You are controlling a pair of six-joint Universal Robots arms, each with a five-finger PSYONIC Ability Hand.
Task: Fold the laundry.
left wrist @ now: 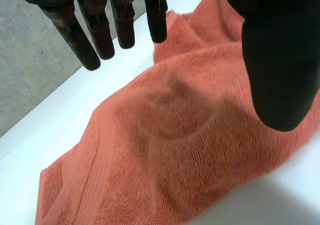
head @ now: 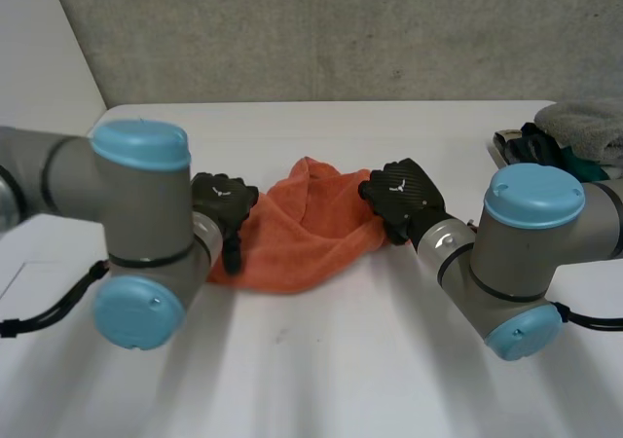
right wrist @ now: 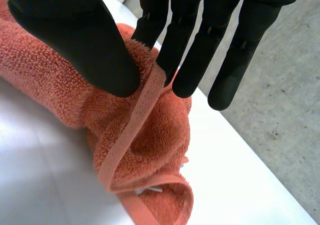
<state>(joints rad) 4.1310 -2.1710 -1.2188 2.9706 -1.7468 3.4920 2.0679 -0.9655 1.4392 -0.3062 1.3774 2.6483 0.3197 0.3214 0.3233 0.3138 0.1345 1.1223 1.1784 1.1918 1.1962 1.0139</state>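
Note:
An orange towel (head: 302, 229) lies bunched on the white table (head: 321, 360) between my two hands. My left hand (head: 222, 200) hovers at the towel's left edge. In the left wrist view its fingers (left wrist: 125, 25) are straight and its thumb stands apart above the towel (left wrist: 175, 150), holding nothing. My right hand (head: 404, 195) is at the towel's right edge. There the thumb (right wrist: 75, 35) and the straight fingers pinch the hemmed edge of the towel (right wrist: 145, 150), and a folded corner hangs below them.
A heap of grey and dark-green laundry (head: 574, 136) sits at the table's back right corner. A grey wall (head: 341, 29) stands behind the table's far edge.

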